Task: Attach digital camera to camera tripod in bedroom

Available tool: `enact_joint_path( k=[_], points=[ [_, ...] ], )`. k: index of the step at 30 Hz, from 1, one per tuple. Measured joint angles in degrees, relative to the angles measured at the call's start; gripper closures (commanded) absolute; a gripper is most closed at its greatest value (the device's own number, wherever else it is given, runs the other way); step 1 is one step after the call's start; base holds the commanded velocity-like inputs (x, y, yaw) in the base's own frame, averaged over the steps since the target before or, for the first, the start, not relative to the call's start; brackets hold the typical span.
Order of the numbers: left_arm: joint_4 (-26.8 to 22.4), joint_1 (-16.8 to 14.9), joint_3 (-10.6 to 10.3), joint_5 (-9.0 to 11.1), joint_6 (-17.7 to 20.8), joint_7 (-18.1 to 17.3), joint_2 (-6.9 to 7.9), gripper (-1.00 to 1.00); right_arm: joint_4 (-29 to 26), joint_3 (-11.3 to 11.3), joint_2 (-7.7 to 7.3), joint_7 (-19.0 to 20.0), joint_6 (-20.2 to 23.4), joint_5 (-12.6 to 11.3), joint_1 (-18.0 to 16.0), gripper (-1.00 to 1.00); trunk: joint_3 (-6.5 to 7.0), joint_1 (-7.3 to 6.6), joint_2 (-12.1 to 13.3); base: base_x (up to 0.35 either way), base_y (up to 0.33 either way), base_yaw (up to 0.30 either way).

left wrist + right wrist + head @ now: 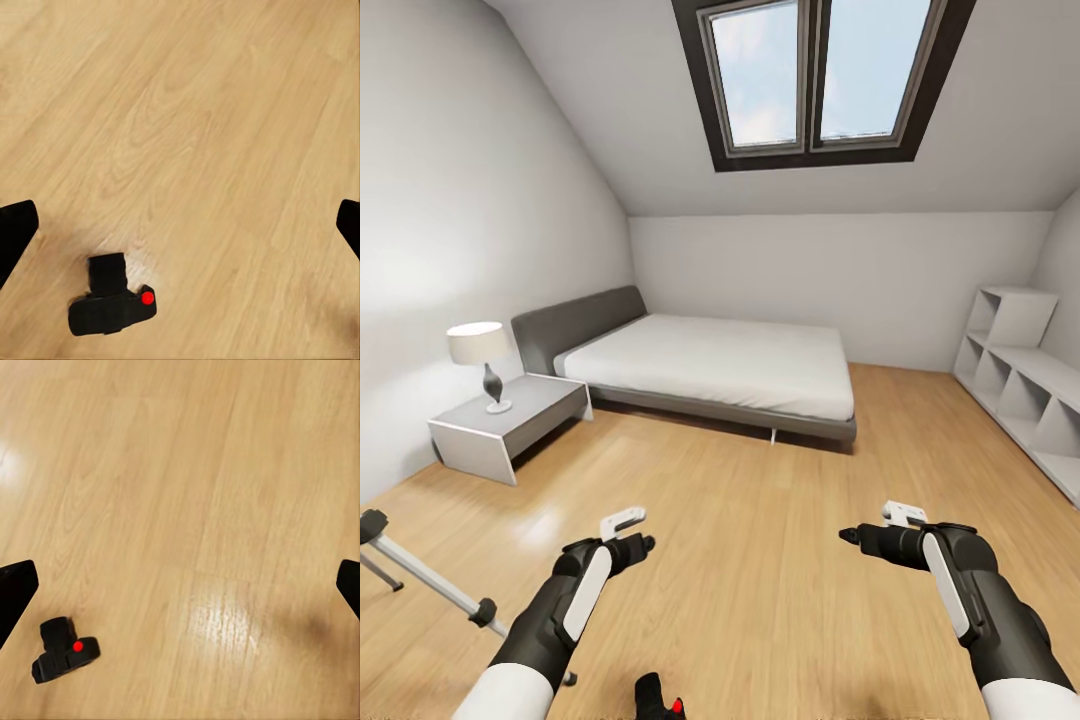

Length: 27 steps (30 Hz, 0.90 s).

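Two grippers are raised over the light wood floor [760, 560] of the bedroom: my left gripper [625, 522] and my right gripper [903, 514]. Both are spread wide with the fingers apart, and neither holds anything. The digital camera [111, 300] lies on the bare floor, between my two arms and close in front of my base, apart from both grippers; its red button [77, 646] faces up. The camera tripod [430, 580] is near my left arm at the left edge of the floor, with a silver leg slanting across the boards. The bed [720, 365] stands against the far wall, under the skylight [815, 75].
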Motion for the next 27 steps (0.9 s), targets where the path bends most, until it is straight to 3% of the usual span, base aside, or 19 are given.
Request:
enact_joint_path(
  k=[6, 21, 27],
  points=[
    [0.1, 0.0, 0.0, -2.1, 0.2, 0.1, 0.0, -1.0, 0.2, 0.0, 0.03, -0.1, -0.1, -0.2, 0.0, -1.0, -1.08, 1.32, -2.4, 0.0, 0.0, 0.0],
    [0.1, 0.0, 0.0, -2.5, 0.5, -0.1, 0.03, -1.0, 0.3, -0.1, -0.17, 0.3, 0.1, -0.3, 0.0, -1.0, -3.77, 4.61, -8.4, 0.0, 0.0, 0.0],
    [0.0, 0.0, 0.0, -2.1, 0.6, -5.0, 1.4, -1.0, 0.3, -0.1, -0.66, 0.5, 0.3, -0.6, 0.0, -1.0, -4.85, 5.93, -10.8, 0.0, 0.0, 0.0]
  ],
)
